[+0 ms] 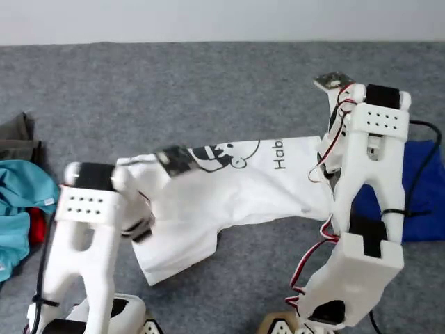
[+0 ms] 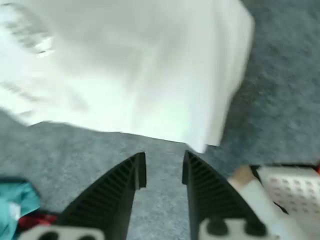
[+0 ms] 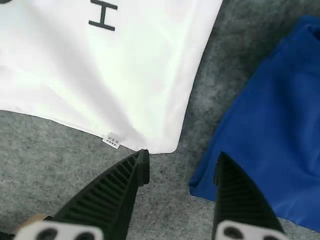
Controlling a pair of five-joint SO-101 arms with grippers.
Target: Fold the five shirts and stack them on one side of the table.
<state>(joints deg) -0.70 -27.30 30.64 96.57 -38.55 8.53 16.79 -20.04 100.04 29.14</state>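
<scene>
Grey felt table (image 1: pixel 208 83), high view: white shirt (image 1: pixel 236 188) spread mid-table, blue shirt (image 1: pixel 421 188) at right edge, teal shirt (image 1: pixel 21 195) at left edge; grey surface runs on beyond.
Left wrist view: left claw (image 2: pixel 163 162) narrowly parted, holding nothing, beside white shirt's hem.
Right wrist view: right claw (image 3: pixel 182 162) wide, holding nothing, between white corner and blue shirt.

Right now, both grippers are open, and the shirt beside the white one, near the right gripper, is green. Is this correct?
No: the right wrist view shows a blue shirt, not a green one. It does lie beside the white shirt near the open right gripper, and the left gripper is open too.
</scene>
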